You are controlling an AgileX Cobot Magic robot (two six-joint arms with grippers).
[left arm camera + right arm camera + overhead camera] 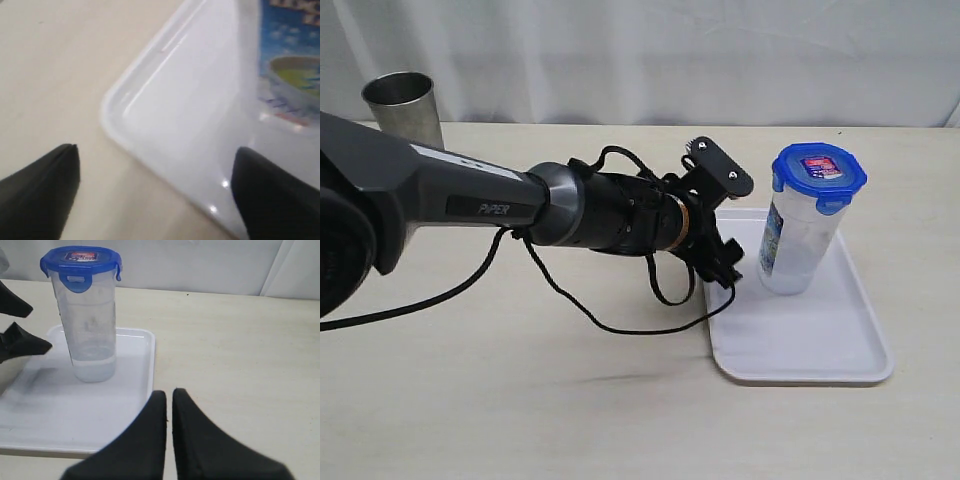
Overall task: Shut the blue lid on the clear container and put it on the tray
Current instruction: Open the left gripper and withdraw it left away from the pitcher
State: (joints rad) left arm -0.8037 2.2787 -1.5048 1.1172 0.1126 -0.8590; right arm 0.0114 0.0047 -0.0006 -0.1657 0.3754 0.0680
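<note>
The clear container (795, 235) stands upright on the white tray (820, 345), toward its far half. The blue lid (818, 172) sits on top of it with its flaps down. My left gripper (728, 262) hovers at the tray's left edge, just left of the container and apart from it, open and empty. In the left wrist view the left gripper (155, 150) spans the tray's corner (130, 105), with the container's label (290, 65) to one side. My right gripper (169, 392) is shut on nothing, well above bare table beside the tray (60, 410), facing the container (90, 325) and lid (80, 262).
A steel cup (402, 105) stands at the table's far left. The left arm's black cable (570, 300) loops down onto the table under the wrist. A white curtain hangs behind the table. My right arm is out of the exterior view.
</note>
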